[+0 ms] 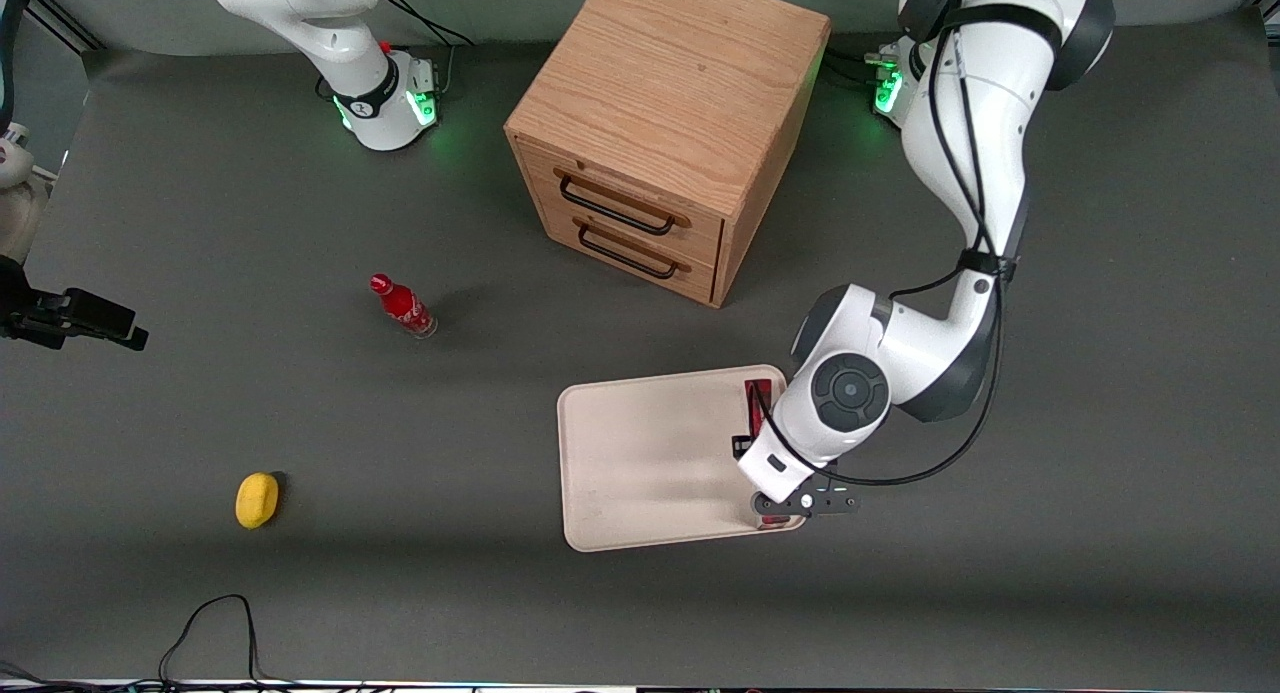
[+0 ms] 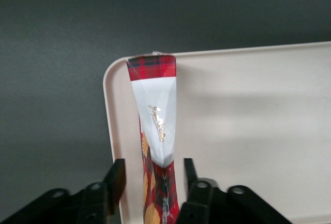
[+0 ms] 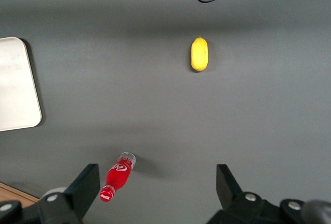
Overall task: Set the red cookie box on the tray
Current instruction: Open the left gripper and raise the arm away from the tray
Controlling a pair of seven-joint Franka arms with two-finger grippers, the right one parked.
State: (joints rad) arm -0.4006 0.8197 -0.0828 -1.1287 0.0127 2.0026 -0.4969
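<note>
One red cookie box (image 2: 155, 131) lies along the edge of the tray (image 1: 640, 453) toward the working arm's end of the counter (image 1: 1100, 473), seemingly standing on its narrow long side, running lengthwise between the end effector (image 2: 153, 188) fingers (image 2: 115, 178). End effector hangs low over that tray edge; fingers flank the carton on both sides with a thin gap visible on each, so the hold looks released or nearly so, jaws parted. Carton reads as light, thin card: stiff along its length, crushable across the broad faces, glossy print likely a bit slick. Best purchase is mid-length across the narrow width, light squeeze. Balanced on edge, it may tip flat. Elsewhere: wooden drawer cabinet (image 1: 660, 123), red bottle (image 1: 402, 306), yellow lemon-like object (image 1: 256, 499).
</note>
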